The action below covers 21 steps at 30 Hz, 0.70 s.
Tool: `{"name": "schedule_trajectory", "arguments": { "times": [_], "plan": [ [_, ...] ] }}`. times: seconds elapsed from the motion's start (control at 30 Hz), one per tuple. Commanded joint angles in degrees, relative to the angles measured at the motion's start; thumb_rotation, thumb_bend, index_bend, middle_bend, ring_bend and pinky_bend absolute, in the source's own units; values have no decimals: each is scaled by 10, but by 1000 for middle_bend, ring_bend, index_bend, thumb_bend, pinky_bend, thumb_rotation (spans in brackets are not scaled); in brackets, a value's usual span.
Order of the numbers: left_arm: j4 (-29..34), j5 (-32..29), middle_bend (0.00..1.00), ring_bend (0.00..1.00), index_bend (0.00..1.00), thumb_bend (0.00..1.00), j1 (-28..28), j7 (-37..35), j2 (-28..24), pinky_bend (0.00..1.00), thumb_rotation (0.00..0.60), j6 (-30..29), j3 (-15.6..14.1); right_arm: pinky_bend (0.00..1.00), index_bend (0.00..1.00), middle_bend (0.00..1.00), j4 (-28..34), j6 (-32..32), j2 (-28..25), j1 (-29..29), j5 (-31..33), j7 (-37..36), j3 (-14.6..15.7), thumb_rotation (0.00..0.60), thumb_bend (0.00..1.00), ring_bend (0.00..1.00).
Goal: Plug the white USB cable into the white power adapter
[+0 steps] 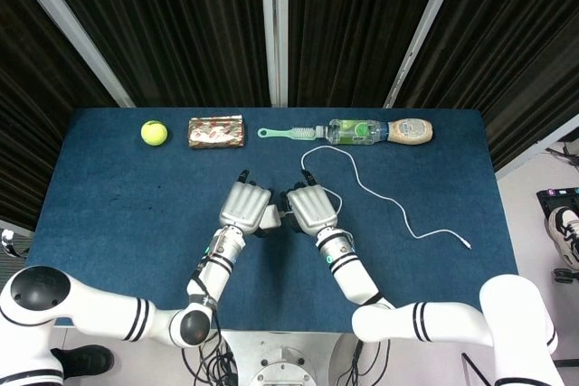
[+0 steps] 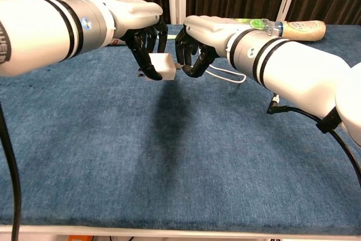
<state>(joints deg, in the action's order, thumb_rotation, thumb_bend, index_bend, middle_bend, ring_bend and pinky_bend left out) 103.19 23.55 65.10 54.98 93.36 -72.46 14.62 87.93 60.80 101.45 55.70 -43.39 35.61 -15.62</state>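
My left hand (image 1: 244, 207) (image 2: 141, 38) holds the white power adapter (image 2: 161, 66) (image 1: 270, 217) above the blue table, its dark fingers wrapped round the block. My right hand (image 1: 310, 208) (image 2: 197, 46) pinches the plug end of the white USB cable (image 1: 380, 196) (image 2: 223, 74) right at the adapter's right face. The two hands are almost touching. The plug itself is hidden between the fingers, so how far it sits in the socket cannot be seen. The cable trails from the right hand in a loop across the table to its far end at the right.
Along the table's (image 1: 109, 214) far edge lie a tennis ball (image 1: 154, 133), a red patterned packet (image 1: 216, 131), a green brush (image 1: 291, 133), a clear green bottle (image 1: 355, 131) and a tan bottle (image 1: 410, 129) (image 2: 302, 28). Black cables (image 2: 293, 108) hang beside my right arm.
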Motion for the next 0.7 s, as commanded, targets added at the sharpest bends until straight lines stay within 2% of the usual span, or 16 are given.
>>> {"name": "schedule_trajectory", "arguments": {
  "times": [0.03,0.13,0.2,0.23,0.33,0.4,0.47,0.53,0.67,0.7],
  "plan": [
    [0,0,492,346,491,175,0,0,0,117,508,0,0,13,586,459,0,1,1,0,0,1,0,600,403,274],
    [0,0,492,346,491,175,-1,-2,-1,117,509,1,-1,12,586,459,0,2,1,-1,0,1,1,600,402,274],
    [0,3,492,346,491,175,-3,-4,-2,117,510,1,-2,5,551,454,2,1,-1,-2,0,1,2,600,389,272],
    [1,5,492,346,491,175,-4,-6,-4,118,510,1,-3,3,509,443,6,-1,-4,-4,2,1,3,600,373,263],
    [2,19,488,346,488,175,-12,-17,-9,118,509,4,-10,0,271,350,20,0,-17,-10,2,-1,6,600,289,176],
    [2,35,474,338,478,171,-21,-32,-13,116,509,8,-19,0,154,287,31,5,-28,-16,0,-1,10,600,243,133],
    [-1,48,454,315,470,168,-30,-44,-17,112,508,13,-28,0,79,240,44,10,-41,-22,-2,1,15,600,223,108],
    [-6,61,428,288,453,167,-41,-59,-22,106,511,22,-38,0,29,203,59,15,-59,-31,-1,4,20,600,214,88],
    [-24,84,399,261,392,168,-60,-88,-27,85,515,42,-58,0,1,168,90,25,-100,-52,-4,-2,32,600,187,64],
    [-30,86,392,249,368,168,-63,-93,-26,67,532,47,-62,0,0,162,96,25,-109,-58,-5,-6,35,600,172,59]
  ]
}}
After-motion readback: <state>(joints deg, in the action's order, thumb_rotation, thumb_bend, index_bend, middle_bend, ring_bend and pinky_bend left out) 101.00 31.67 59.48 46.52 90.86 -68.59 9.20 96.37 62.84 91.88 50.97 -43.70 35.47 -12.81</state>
